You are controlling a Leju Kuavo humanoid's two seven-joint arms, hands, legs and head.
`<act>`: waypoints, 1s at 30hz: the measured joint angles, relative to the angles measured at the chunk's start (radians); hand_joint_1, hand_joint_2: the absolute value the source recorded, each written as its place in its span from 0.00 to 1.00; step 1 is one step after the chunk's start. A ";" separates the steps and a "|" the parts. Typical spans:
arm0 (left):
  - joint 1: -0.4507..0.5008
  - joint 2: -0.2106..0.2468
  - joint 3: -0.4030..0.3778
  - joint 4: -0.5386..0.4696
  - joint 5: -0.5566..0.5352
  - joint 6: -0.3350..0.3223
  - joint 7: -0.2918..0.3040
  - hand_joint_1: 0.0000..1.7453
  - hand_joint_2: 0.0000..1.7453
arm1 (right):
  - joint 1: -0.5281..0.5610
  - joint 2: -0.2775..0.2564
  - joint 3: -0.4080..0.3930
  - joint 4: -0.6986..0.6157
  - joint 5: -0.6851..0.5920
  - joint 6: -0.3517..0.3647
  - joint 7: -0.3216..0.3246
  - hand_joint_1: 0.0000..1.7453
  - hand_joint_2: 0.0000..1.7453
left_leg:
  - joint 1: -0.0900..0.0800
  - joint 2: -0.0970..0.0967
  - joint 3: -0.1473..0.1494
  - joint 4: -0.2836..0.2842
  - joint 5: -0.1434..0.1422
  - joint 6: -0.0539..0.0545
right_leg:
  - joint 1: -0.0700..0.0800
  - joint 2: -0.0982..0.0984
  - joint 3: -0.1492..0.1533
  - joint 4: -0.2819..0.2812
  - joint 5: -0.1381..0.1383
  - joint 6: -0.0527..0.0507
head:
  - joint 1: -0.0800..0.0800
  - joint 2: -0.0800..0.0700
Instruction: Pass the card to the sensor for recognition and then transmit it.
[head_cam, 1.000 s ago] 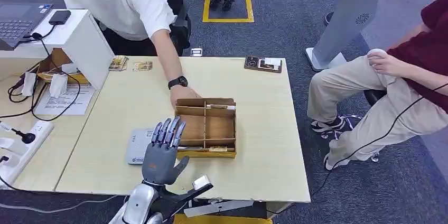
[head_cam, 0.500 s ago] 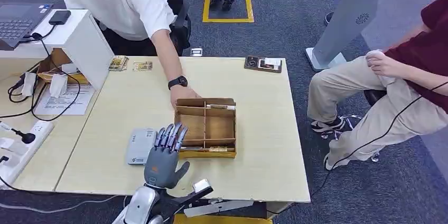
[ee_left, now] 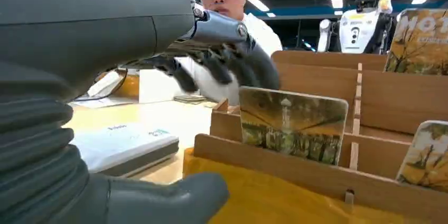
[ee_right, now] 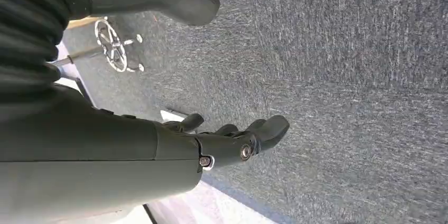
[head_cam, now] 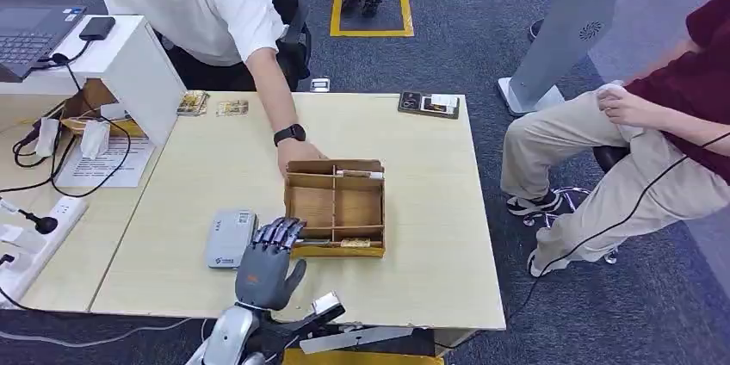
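Observation:
A wooden divided box (head_cam: 336, 207) sits mid-table, with a picture card (head_cam: 355, 243) in its front slot and another card (head_cam: 357, 174) in the rear slot. The grey-white sensor (head_cam: 230, 238) lies flat just left of the box. My left hand (head_cam: 267, 262) hovers at the box's near-left corner, fingers bent forward, holding nothing. In the left wrist view its fingers (ee_left: 227, 60) arch above the standing card (ee_left: 293, 123), the thumb (ee_left: 158, 203) stays apart below, and the sensor (ee_left: 124, 145) lies beside. My right hand (ee_right: 238, 142) hangs over the carpet with nothing in it.
A person in a white shirt leans over the far side, a hand (head_cam: 297, 154) on the box's rear-left corner. A second person sits at right (head_cam: 654, 124). A white stand (head_cam: 129, 64), cables and a power strip (head_cam: 34, 227) crowd the left table.
My left hand has sunk lower, its fingers folding forward from upright. The box, sensor and the person's hand have stayed put.

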 joint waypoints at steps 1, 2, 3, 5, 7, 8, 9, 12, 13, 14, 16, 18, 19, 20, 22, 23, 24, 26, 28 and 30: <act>-0.002 0.000 0.000 0.005 0.003 0.000 0.000 1.00 1.00 | 0.000 0.000 0.000 0.000 0.000 0.000 0.000 0.00 1.00 | 0.000 0.000 0.000 0.000 0.000 0.000 | 0.000 0.000 0.000 0.000 0.000 0.000 | 0.000 0.000; -0.003 0.000 -0.001 0.008 0.004 0.000 0.000 1.00 1.00 | 0.000 0.000 0.000 0.000 0.000 0.000 0.000 0.00 1.00 | 0.000 0.000 0.000 0.000 0.000 0.000 | 0.000 0.000 0.000 0.000 0.000 0.000 | 0.000 0.000; -0.005 0.000 -0.001 0.010 0.005 0.000 -0.001 1.00 1.00 | 0.000 0.000 0.000 0.000 0.000 0.000 0.000 0.00 1.00 | 0.000 0.000 0.000 0.000 0.000 0.000 | 0.000 0.000 0.000 0.000 0.000 0.000 | 0.000 0.000; -0.009 0.000 -0.001 0.015 0.006 0.001 -0.001 1.00 1.00 | 0.000 0.000 0.000 0.000 0.000 0.000 0.000 0.00 1.00 | 0.000 0.000 0.000 0.000 0.000 0.000 | 0.000 0.000 0.000 0.000 0.000 0.000 | 0.000 0.000; -0.015 0.000 -0.002 0.019 0.009 0.001 -0.002 1.00 1.00 | -0.001 0.000 0.000 0.000 0.001 0.000 0.000 0.00 1.00 | 0.000 0.000 0.000 0.000 0.000 0.000 | 0.000 0.000 0.000 0.000 0.000 0.000 | 0.000 0.000; -0.018 0.000 -0.002 0.022 0.011 0.001 -0.003 1.00 1.00 | -0.001 0.000 0.000 0.000 0.001 0.000 0.000 0.00 1.00 | 0.000 0.000 0.000 0.000 0.000 0.000 | 0.000 0.000 0.000 0.000 0.000 0.000 | 0.000 0.000; -0.019 0.000 -0.002 0.023 0.012 0.000 -0.004 1.00 1.00 | -0.001 0.000 0.000 0.000 0.001 0.000 0.000 0.00 1.00 | 0.000 0.000 0.000 0.000 0.000 0.000 | 0.000 0.000 0.000 0.000 0.000 0.000 | 0.000 0.000; -0.024 0.000 -0.006 0.029 0.021 -0.003 -0.008 1.00 1.00 | -0.001 0.000 0.000 0.000 0.002 0.000 0.000 0.00 1.00 | 0.000 0.000 0.000 0.000 0.000 0.000 | 0.000 0.000 0.000 0.000 0.000 0.000 | 0.000 0.000; -0.025 0.000 -0.009 0.031 0.022 -0.003 -0.009 1.00 1.00 | -0.002 0.000 0.000 0.000 0.002 0.000 0.000 0.00 1.00 | 0.000 0.000 0.000 0.000 0.000 0.000 | 0.000 0.000 0.000 0.000 0.000 0.000 | 0.000 0.000; -0.026 0.001 -0.010 0.032 0.024 -0.004 -0.009 1.00 1.00 | -0.002 0.000 0.000 0.000 0.002 0.000 0.000 0.00 1.00 | 0.000 0.000 0.000 0.000 0.000 0.000 | 0.000 0.000 0.000 0.000 0.000 0.000 | 0.000 0.000; -0.028 0.001 -0.014 0.035 0.029 -0.004 -0.009 1.00 1.00 | -0.003 0.000 0.000 0.000 0.002 0.000 0.000 0.00 1.00 | 0.000 0.000 0.000 0.000 0.000 0.000 | 0.000 0.000 0.000 0.000 0.000 0.000 | 0.000 0.000; -0.029 0.001 -0.017 0.038 0.036 -0.004 -0.012 1.00 1.00 | -0.004 0.000 0.000 0.000 0.003 0.000 0.000 0.00 1.00 | 0.000 0.000 0.000 0.000 0.000 0.000 | 0.000 0.000 0.000 0.000 0.000 0.000 | 0.000 0.000; -0.029 0.001 -0.018 0.038 0.036 -0.004 -0.012 1.00 1.00 | -0.004 0.000 0.000 0.000 0.003 0.000 0.000 0.00 1.00 | 0.000 0.000 0.000 0.000 0.000 0.000 | 0.000 0.000 0.000 0.000 0.000 0.000 | 0.000 0.000; -0.029 0.001 -0.018 0.038 0.037 -0.004 -0.013 1.00 1.00 | -0.005 0.000 0.000 0.000 0.003 0.000 0.000 0.00 1.00 | 0.000 0.000 0.000 0.000 0.000 0.000 | 0.000 0.000 0.000 0.000 0.000 0.000 | 0.000 0.000; -0.030 0.002 -0.018 0.040 0.045 -0.003 -0.016 1.00 1.00 | -0.005 0.000 0.000 0.000 0.004 0.001 0.000 0.00 1.00 | 0.000 0.000 0.000 0.000 0.000 0.000 | 0.000 0.000 0.000 0.000 0.000 0.000 | 0.000 0.000; -0.030 0.002 -0.019 0.040 0.050 -0.001 -0.018 1.00 1.00 | -0.005 0.000 0.000 0.000 0.004 0.001 0.000 0.00 1.00 | 0.000 0.000 0.000 0.000 0.000 0.000 | 0.000 0.000 0.000 0.000 0.000 0.000 | 0.000 0.000; -0.031 0.003 -0.020 0.040 0.056 0.000 -0.020 1.00 1.00 | -0.005 0.000 0.001 0.000 0.004 0.001 -0.001 0.00 1.00 | 0.000 0.000 0.000 0.000 0.000 0.000 | 0.000 0.000 0.000 0.000 0.000 0.000 | 0.000 0.000; -0.033 0.005 -0.025 0.042 0.063 0.002 -0.020 1.00 1.00 | -0.005 0.000 0.001 0.000 0.004 0.002 -0.003 0.00 1.00 | 0.000 0.000 0.000 0.000 0.000 0.000 | 0.000 0.000 0.000 0.000 0.000 0.000 | 0.000 0.000; -0.033 0.008 -0.027 0.042 0.073 0.003 -0.022 1.00 1.00 | -0.006 0.000 0.002 0.000 0.005 0.002 -0.003 0.00 1.00 | 0.000 0.000 0.000 0.000 0.000 0.000 | 0.000 0.000 0.000 0.000 0.000 0.000 | 0.000 0.000; -0.033 0.010 -0.029 0.041 0.082 0.003 -0.031 1.00 1.00 | -0.006 0.000 0.002 0.000 0.005 0.002 -0.003 0.00 1.00 | 0.000 0.000 0.000 0.000 0.000 0.000 | 0.000 0.000 0.000 0.000 0.000 0.000 | 0.000 0.000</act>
